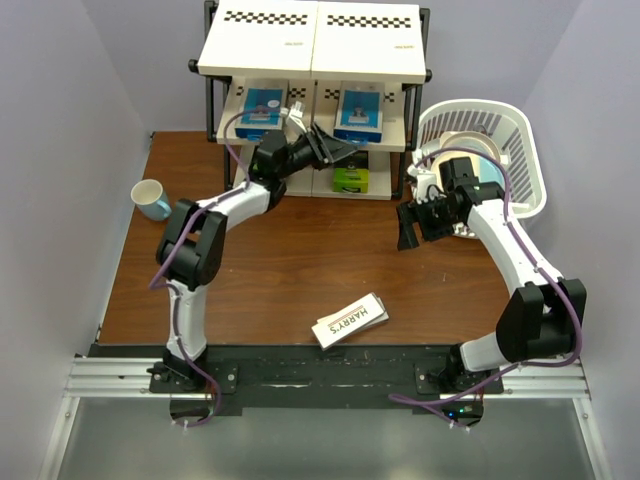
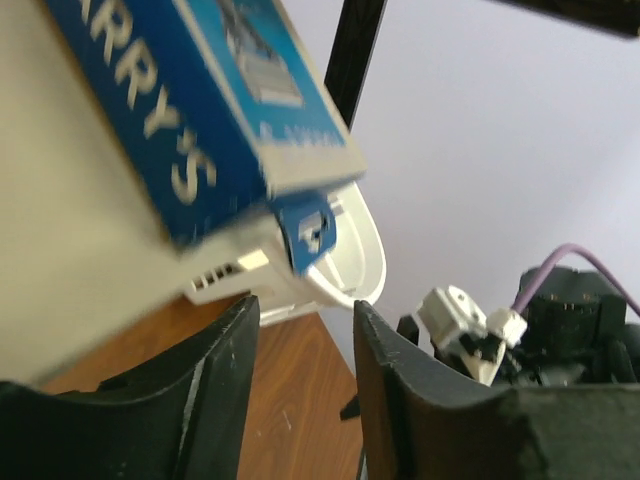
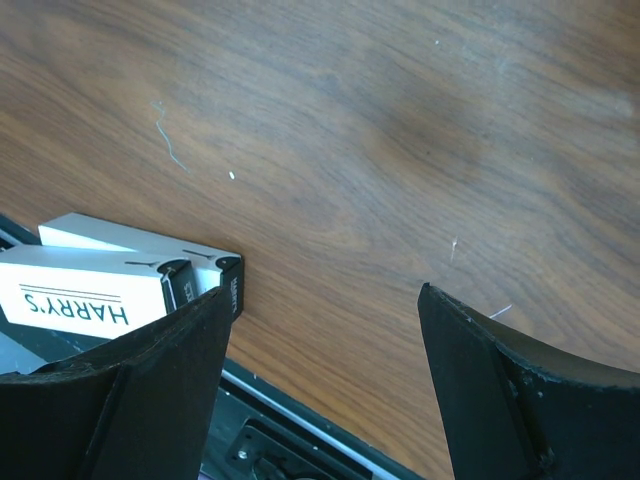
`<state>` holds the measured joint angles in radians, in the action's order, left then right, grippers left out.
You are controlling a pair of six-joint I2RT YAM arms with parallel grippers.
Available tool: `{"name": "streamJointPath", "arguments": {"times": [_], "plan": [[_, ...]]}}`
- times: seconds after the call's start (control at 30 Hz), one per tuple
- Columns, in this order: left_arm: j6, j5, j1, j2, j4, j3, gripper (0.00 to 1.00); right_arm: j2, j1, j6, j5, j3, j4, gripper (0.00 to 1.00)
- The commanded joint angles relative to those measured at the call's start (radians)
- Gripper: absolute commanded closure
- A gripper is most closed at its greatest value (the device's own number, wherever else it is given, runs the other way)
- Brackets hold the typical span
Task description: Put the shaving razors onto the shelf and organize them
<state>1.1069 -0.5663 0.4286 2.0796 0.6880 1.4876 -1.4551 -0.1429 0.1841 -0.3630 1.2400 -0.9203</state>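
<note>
Two long white "HARRY'S" cardboard boxes (image 1: 350, 320) lie near centre of the brown wooden desk (image 1: 250, 270). We judge them light, stiff, slick; pinch across the width. Left claw (image 2: 305, 305), right claw (image 3: 322, 295): spread, empty.

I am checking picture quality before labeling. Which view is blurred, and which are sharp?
Left wrist view: the blue Harry's box is blurred. Right wrist view: the wooden table and white Harry's boxes are sharp. Top external view: sharp too.
</note>
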Motion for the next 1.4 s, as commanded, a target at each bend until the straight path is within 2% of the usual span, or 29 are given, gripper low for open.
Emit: {"name": "streamJointPath", "arguments": {"times": [0.0, 0.13, 0.17, 0.2, 0.23, 0.27, 0.3, 0.33, 0.37, 0.47, 0.5, 0.53, 0.6, 0.73, 1.0, 1.13, 1.37], "plan": [[-0.056, -0.075, -0.008, -0.178, 0.027, -0.14, 0.5, 0.013, 0.006, 0.011, -0.048, 0.032, 0.021, 0.2], [-0.13, -0.124, -0.019, -0.341, -0.031, -0.39, 0.45, 0.05, 0.003, 0.136, -0.109, 0.003, -0.009, 0.2], [-0.172, -0.119, -0.027, -0.381, -0.041, -0.435, 0.38, 0.067, 0.005, 0.158, -0.126, -0.011, -0.005, 0.2], [-0.217, -0.136, -0.045, -0.45, -0.051, -0.487, 0.36, 0.085, 0.0, 0.175, -0.137, -0.025, 0.004, 0.18], [-0.278, -0.158, -0.05, -0.475, -0.144, -0.49, 0.34, 0.12, -0.009, 0.21, -0.149, -0.052, 0.014, 0.17], [-0.433, -0.181, -0.051, -0.507, -0.225, -0.484, 0.32, 0.136, -0.015, 0.23, -0.154, -0.063, 0.023, 0.16], [-0.518, -0.229, -0.041, -0.521, -0.31, -0.468, 0.32, 0.145, -0.024, 0.256, -0.168, -0.071, 0.017, 0.14], [-0.594, -0.236, -0.028, -0.538, -0.461, -0.472, 0.32, 0.172, -0.047, 0.323, -0.198, -0.082, 0.008, 0.13], [-0.707, -0.236, -0.018, -0.587, -0.5, -0.49, 0.31, 0.185, -0.07, 0.374, -0.218, -0.089, -0.023, 0.12], [-0.838, -0.212, 0.004, -0.718, -0.586, -0.636, 0.31, 0.283, -0.217, 0.558, -0.191, -0.163, -0.01, 0.03], [-0.867, -0.169, 0.001, -0.745, -0.625, -0.679, 0.31, 0.303, -0.277, 0.589, -0.188, -0.19, 0.013, 0.02], [-0.904, -0.146, -0.002, -0.769, -0.725, -0.694, 0.3, 0.32, -0.302, 0.638, -0.188, -0.233, 0.038, 0.01], [-0.999, -0.115, -0.028, -0.831, -0.797, -0.719, 0.3, 0.317, -0.349, 0.689, -0.186, -0.255, 0.069, 0.01], [-1.027, -0.106, -0.103, -0.888, -0.922, -0.724, 0.3, 0.248, -0.46, 0.805, -0.192, -0.273, 0.084, 0.01], [-0.967, -0.141, -0.296, -0.96, -0.886, -0.768, 0.3, 0.18, -0.569, 0.991, -0.2, -0.309, 0.069, 0.01], [-0.923, -0.17, -0.372, -0.977, -0.857, -0.764, 0.31, 0.124, -0.595, 1.034, -0.203, -0.31, 0.052, 0.01], [-0.883, -0.194, -0.46, -1.003, -0.834, -0.768, 0.31, 0.027, -0.629, 0.982, -0.203, -0.295, 0.107, 0.04]]}}
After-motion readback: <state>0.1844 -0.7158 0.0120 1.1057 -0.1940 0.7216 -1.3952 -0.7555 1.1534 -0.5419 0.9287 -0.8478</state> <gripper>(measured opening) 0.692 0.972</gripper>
